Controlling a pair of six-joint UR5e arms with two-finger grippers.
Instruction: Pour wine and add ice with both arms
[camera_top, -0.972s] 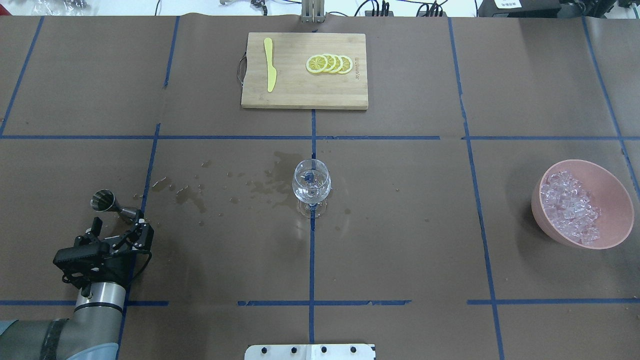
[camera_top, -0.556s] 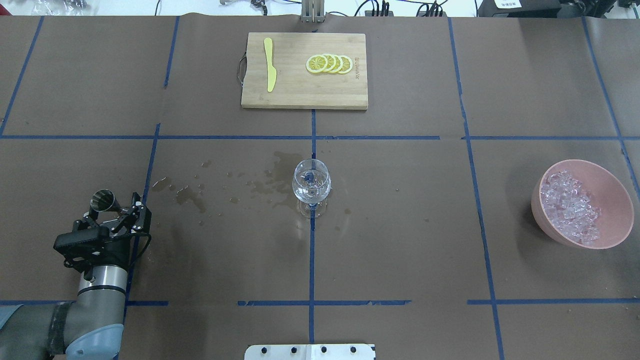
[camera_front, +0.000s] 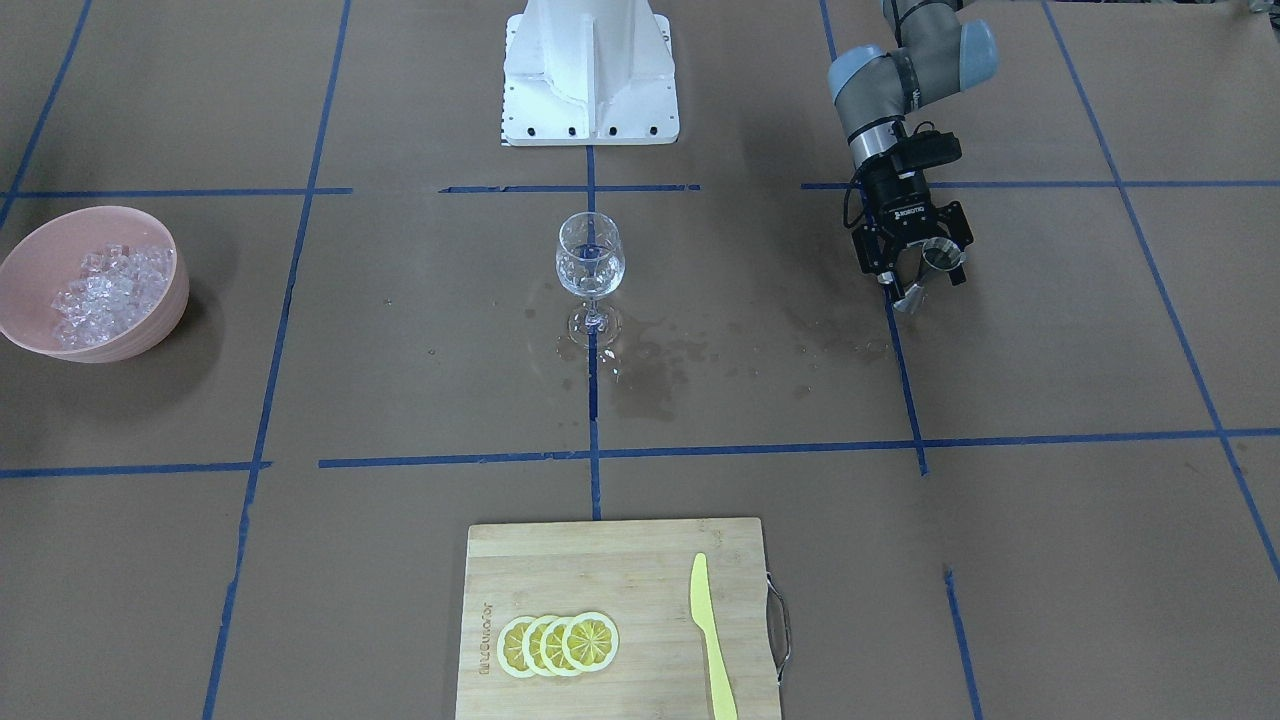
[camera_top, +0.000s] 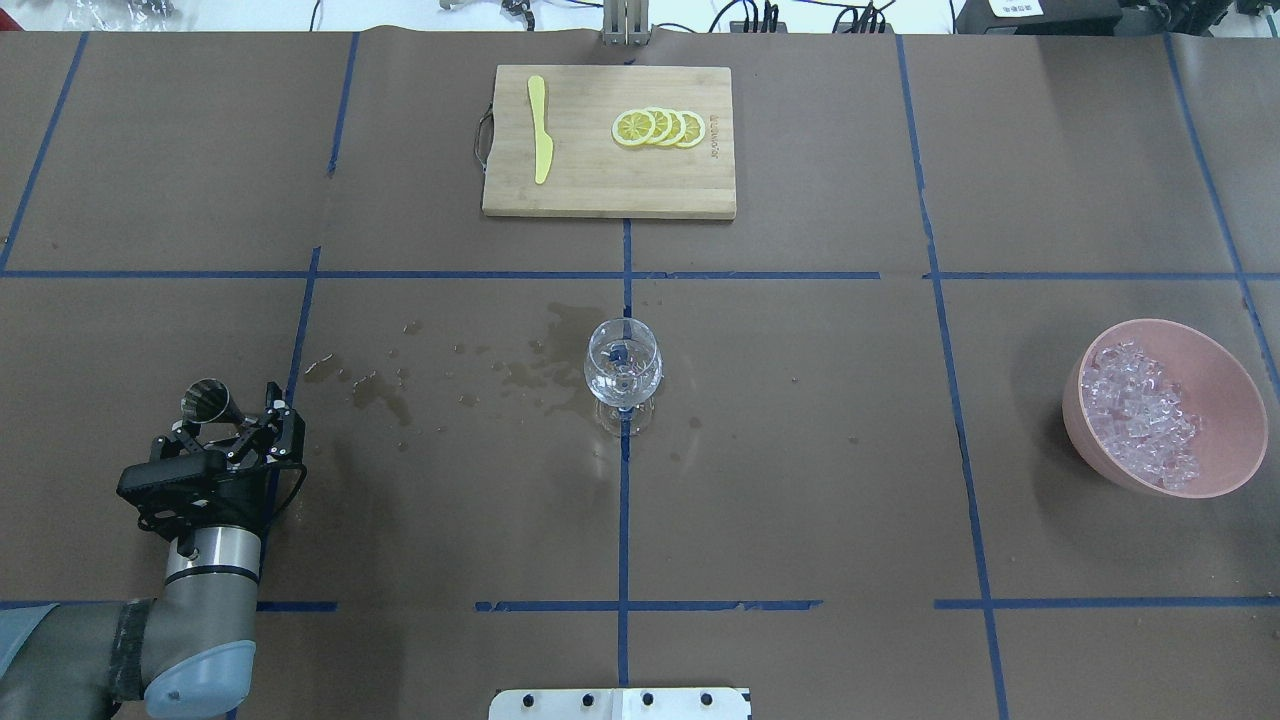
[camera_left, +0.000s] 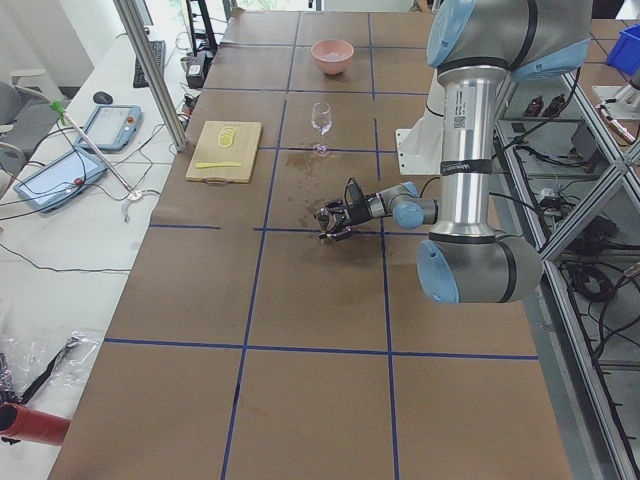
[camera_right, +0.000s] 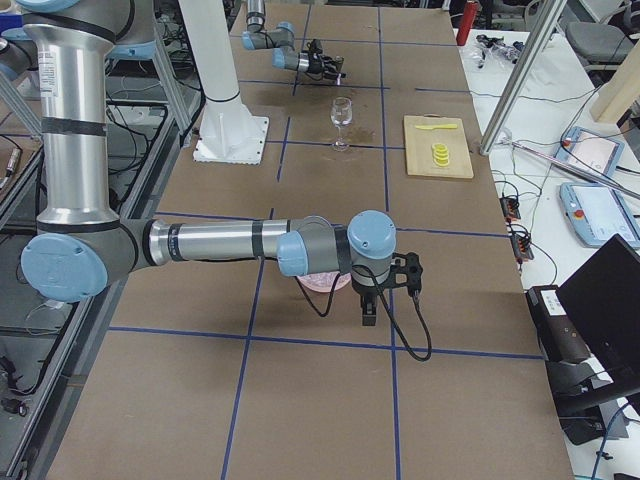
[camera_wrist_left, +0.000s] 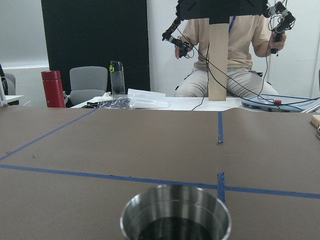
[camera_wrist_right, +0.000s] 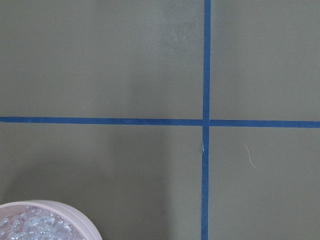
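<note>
- The ice (camera_top: 1140, 420) lies heaped in a pink bowl (camera_top: 1238, 395) at the table's right end, well apart from the stemmed glass (camera_top: 622, 368).
- The left gripper (camera_front: 921, 276) has its jaws spread around a steel jigger (camera_top: 205, 400).
- The right gripper (camera_right: 366, 305) hangs over the bowl; I cannot tell its spread.

Pink bowl (camera_top: 1228, 395), glassy whitish ice (camera_top: 1138, 412)

The pink bowl (camera_wrist_right: 75, 217) is cut off by the right wrist view's lower left corner, with few ice cubes (camera_wrist_right: 25, 226) shown. From the table's right end it is largely hidden behind the right arm (camera_right: 310, 248), and the right gripper (camera_right: 367, 312) is too small for its spread to be told. The jigger (camera_wrist_left: 176, 217) is cropped at the bottom of the left wrist view.
</note>
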